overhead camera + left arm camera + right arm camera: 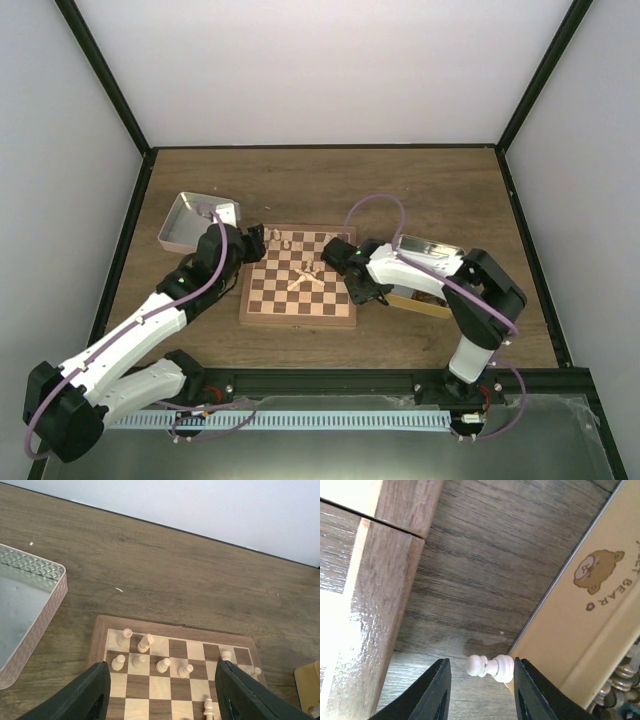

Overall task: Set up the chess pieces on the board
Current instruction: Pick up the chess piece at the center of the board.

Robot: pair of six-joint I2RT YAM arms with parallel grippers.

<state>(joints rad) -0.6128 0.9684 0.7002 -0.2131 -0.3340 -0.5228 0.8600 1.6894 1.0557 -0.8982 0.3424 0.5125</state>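
Observation:
The board (298, 318) lies between my two arms. Several cream chess pieces (285, 243) stand along its far rows, and a few lie toppled (303, 278) near its middle. My left gripper (262, 243) hovers over the board's far left part. In the left wrist view it (162, 690) is open, with upright pieces (146, 642) beyond its fingers. My right gripper (482, 680) is low over the table off the board's right edge (385, 580). It is open around a pawn (490, 666) lying on its side. The pawn's base touches the right finger, with a gap at the left.
A pale metal tray (185, 222) sits off the board's far left corner, its patterned rim (30, 595) close to the left gripper. A yellow bear-printed box (580, 615) lies right beside the pawn, and a shiny tin lid (425, 250) sits behind it.

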